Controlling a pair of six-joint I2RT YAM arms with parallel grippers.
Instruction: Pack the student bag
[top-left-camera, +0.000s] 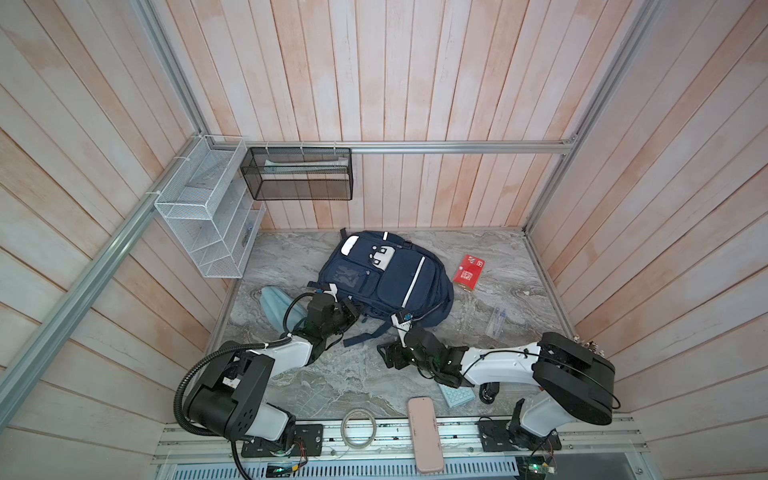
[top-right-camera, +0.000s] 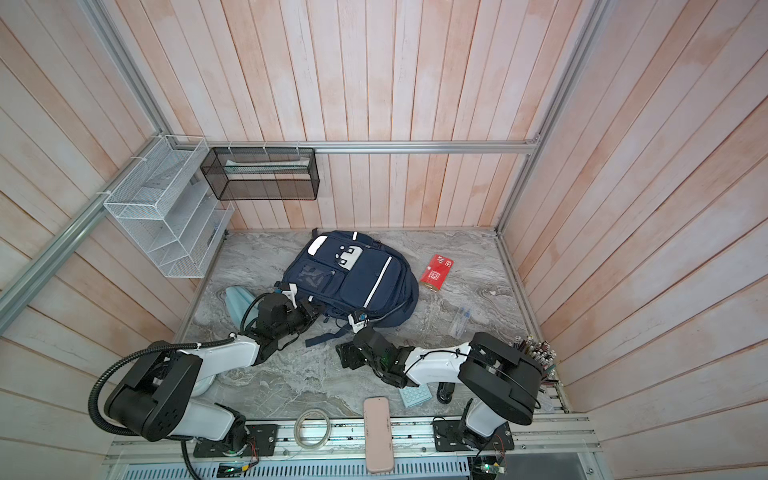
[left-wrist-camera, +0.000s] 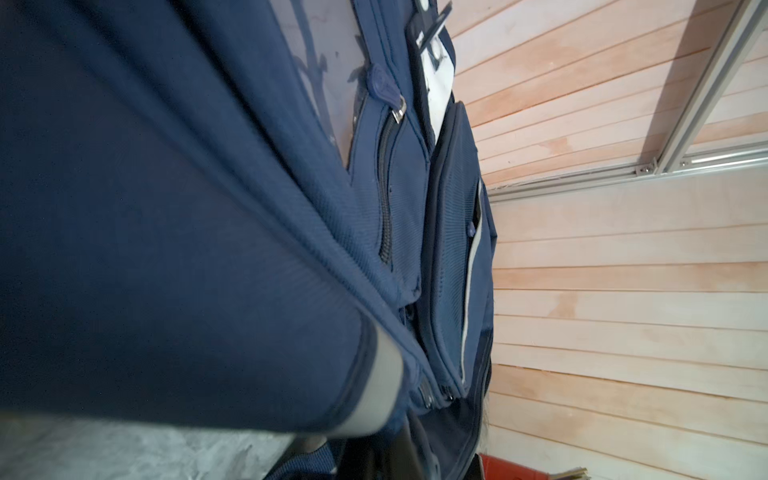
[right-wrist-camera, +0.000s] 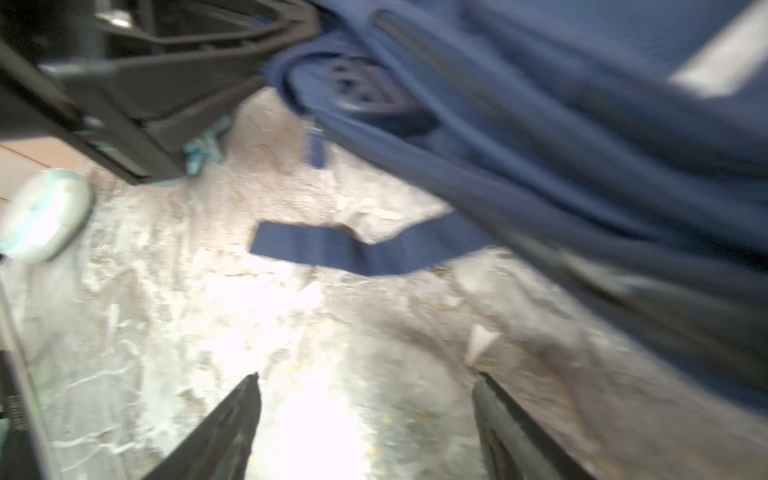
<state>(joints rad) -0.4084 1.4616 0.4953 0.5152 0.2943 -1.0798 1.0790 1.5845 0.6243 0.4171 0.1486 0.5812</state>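
The student bag (top-left-camera: 399, 282) (top-right-camera: 361, 286), a navy backpack with white stripes and patches, lies flat at the middle back of the marble table. My left gripper (top-left-camera: 353, 311) (top-right-camera: 312, 311) is shut against the bag's near left edge. In the left wrist view the bag's fabric (left-wrist-camera: 166, 249) fills much of the picture and hides the fingertips, so any pinch on it does not show. My right gripper (top-left-camera: 386, 353) (top-right-camera: 344, 355) (right-wrist-camera: 365, 378) stands open over bare table just in front of the bag, with nothing between its fingers (right-wrist-camera: 245, 411). A loose navy strap (right-wrist-camera: 365, 249) lies ahead of it.
A light-blue pouch (top-left-camera: 272, 305) lies left of the bag and a red packet (top-left-camera: 468, 272) to its right. A clear pen pack (top-left-camera: 496, 320), teal pad (top-left-camera: 457, 395), pink case (top-left-camera: 424, 434) and tape roll (top-left-camera: 358, 428) lie nearer. Wire racks (top-left-camera: 199, 216) hang on the left wall.
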